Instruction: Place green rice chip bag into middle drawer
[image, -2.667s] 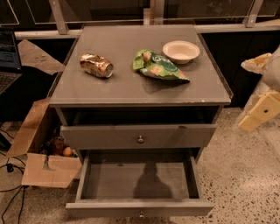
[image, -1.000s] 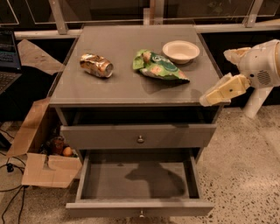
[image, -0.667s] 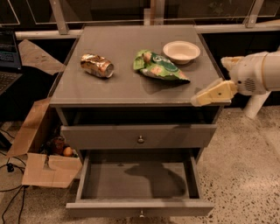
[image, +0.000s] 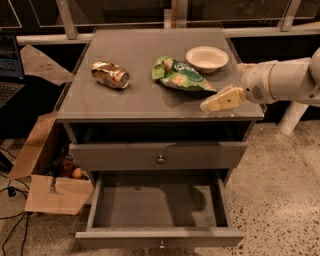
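The green rice chip bag lies flat on the grey cabinet top, just left of a white bowl. My gripper hangs over the top's front right corner, a short way right of and in front of the bag, and holds nothing. Its white arm reaches in from the right. The middle drawer is pulled out below, and its grey floor is bare. A small round knob sits on its front panel.
A dented gold-brown can lies on the top's left side. Above the open drawer is a shut drawer with a knob. An open cardboard box stands on the floor at the left. A laptop is at the far left.
My arm has swung left from beside the cabinet, bringing the gripper over the top's front right corner, closer to the bag. The bag, bowl, can and drawers have not moved.
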